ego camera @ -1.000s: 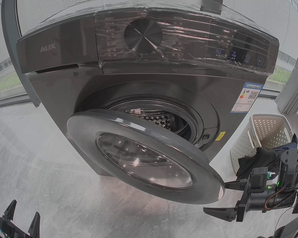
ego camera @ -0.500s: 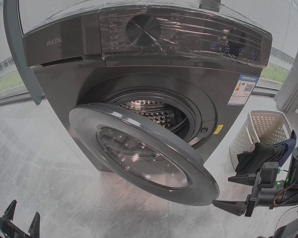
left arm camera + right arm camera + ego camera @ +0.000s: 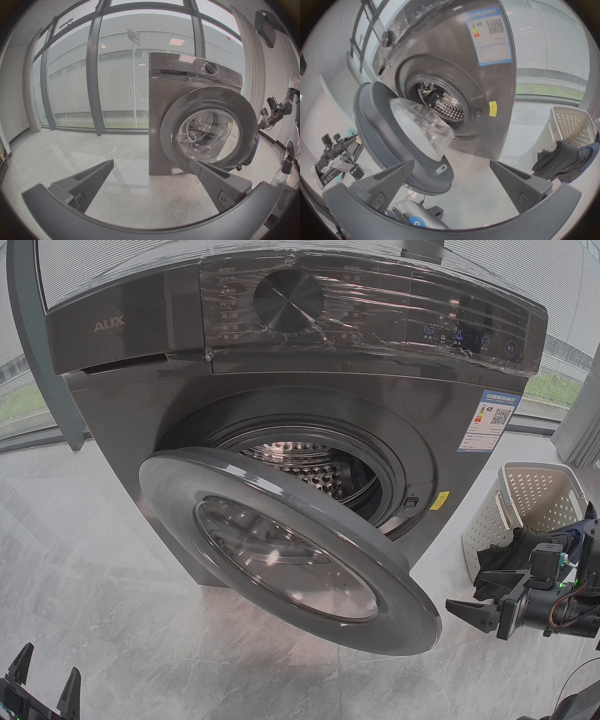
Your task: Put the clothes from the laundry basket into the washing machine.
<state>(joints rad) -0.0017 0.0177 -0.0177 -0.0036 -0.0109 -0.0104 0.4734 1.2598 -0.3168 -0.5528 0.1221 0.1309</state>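
A: Change noted?
B: Right gripper, jaws apart and empty, has moved away from the open door toward the dark clothes draped over the laundry basket rim. Pick-up judged next.

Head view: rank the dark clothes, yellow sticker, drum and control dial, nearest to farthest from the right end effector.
1. Dark clothes, hanging over the basket rim, right beside the right end effector.
2. Yellow sticker, on the washing machine front, lower right.
3. Drum, inside the machine.
4. Control dial, top panel.
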